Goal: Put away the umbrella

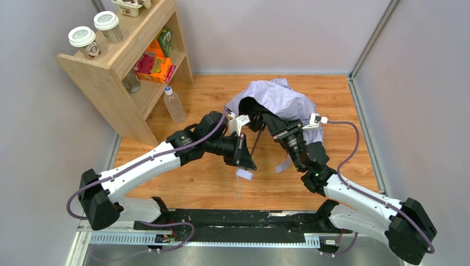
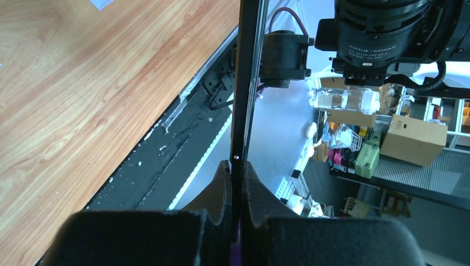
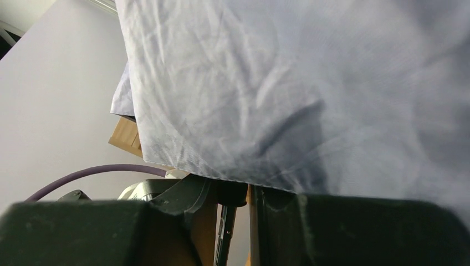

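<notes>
Far left: light wooden shelf unit (image 1: 119,66) stands well apart from the work and is not involved at this moment. Left of centre: left gripper (image 1: 242,158) is clenched on the thin dark metal shaft (image 1: 256,141) of the pale lavender-white fabric compact umbrella (image 1: 282,100). The left wrist view confirms it, with the two pads (image 2: 221,185) pressed flat against the shaft (image 2: 246,83) and no gap showing. The grip sits low on the shaft, just far of the small pale lavender-white handle (image 1: 244,175), which hangs at the near end with its wrist strap (image 1: 238,189) dangling toward the arm bases. Long axis: the shaft runs near to far, leaning slightly right at the far end, from the handle up into the rumpled canopy, which is bunched over the far right of the wooden tabletop (image 1: 194,188). Right of centre: right gripper (image 1: 265,121) is tucked under the near edge of the canopy, at the far end of the shaft. The right wrist view shows fabric filling the frame and a dark rod passing between the fingers (image 3: 183,197); whether they clamp it I cannot tell. Judgement: the left arm anchors the handle end and the right arm is the nearer one to the canopy, so the coming move turns on working along the shaft axis from the canopy toward the handle.
</notes>
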### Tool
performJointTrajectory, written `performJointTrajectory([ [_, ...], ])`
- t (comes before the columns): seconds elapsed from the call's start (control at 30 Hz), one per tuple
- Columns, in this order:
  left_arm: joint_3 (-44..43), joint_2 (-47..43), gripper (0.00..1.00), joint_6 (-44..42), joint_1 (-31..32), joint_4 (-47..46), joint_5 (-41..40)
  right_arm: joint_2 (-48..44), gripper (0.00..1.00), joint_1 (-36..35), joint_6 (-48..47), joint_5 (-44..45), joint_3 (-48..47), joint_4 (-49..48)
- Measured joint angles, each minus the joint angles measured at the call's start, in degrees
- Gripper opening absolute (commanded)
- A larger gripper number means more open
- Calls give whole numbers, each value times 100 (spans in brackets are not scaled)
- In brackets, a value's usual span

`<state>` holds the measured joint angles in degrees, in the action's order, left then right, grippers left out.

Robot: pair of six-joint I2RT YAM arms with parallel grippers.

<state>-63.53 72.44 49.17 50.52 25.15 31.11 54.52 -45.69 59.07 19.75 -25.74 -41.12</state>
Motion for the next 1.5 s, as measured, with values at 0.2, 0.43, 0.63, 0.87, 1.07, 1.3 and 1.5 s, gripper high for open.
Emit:
performJointTrajectory([
  [0.2,0,7,0,109,-48,-55,111,46,0,-4,109,55,111,-223],
  [0.43,-195,415,0,236,-118,81,356,109,0,-90,127,531,195,-76],
  [0.63,-186,446,24,260,-170,26,616,7,0,-55,87,496,177,105],
  [0.87,765,-597,65,59,-756,-1550,-564,92,0,1480,-492,-3329,-490,1187],
  [1.07,774,-2374,63,-885,-737,-1145,-839,455,0,2741,-1792,-6100,-1578,1875],
  [1.3,-647,-3340,77,-1950,-728,-22,-1832,791,0,2994,-1899,-8126,-1904,839],
  [1.5,-1600,-2520,77,-2061,-850,90,-2299,1049,0,3014,-1005,-8959,-1888,-269],
])
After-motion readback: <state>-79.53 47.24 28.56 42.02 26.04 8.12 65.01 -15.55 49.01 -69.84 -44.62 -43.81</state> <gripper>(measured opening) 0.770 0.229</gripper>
